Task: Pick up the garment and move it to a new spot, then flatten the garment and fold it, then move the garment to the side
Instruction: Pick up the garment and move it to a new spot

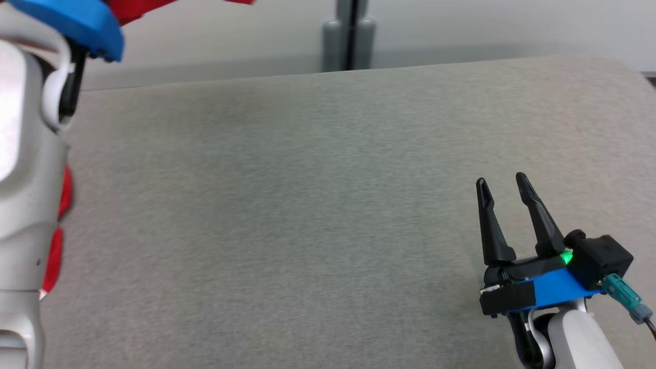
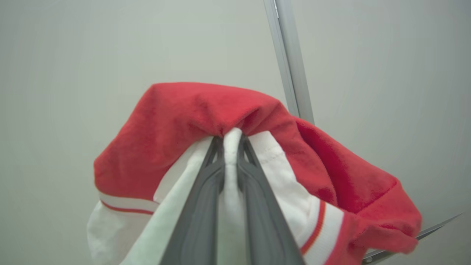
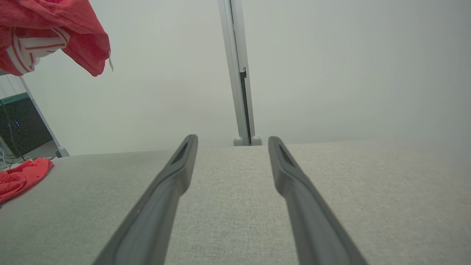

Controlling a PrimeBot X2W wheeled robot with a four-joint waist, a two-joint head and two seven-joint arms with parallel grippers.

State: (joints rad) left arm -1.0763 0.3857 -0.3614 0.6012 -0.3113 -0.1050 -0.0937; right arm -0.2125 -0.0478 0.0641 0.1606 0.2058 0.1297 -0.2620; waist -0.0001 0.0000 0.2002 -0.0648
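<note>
RED GARMENT ALOFT: A red garment (image 2: 176, 121) with white, red-striped trim hangs bunched in the air. A white fold of it is clamped between the two dark fingers (image 2: 206, 191) of the robot's left hand (image 2: 231, 138), drawn together on the cloth. In the head view the pale left arm (image 1: 25, 179) stands raised at the left edge, with red cloth showing above and behind it. More red cloth lies at the left edge of the grey fabric-covered worktop (image 1: 307, 205); whether it belongs to the same garment cannot be told. The right hand (image 1: 502, 180) is over the worktop's right part, fingers apart, holding nothing. A grey post (image 1: 351, 36) rises behind, against a pale wall (image 1: 487, 25).
</note>
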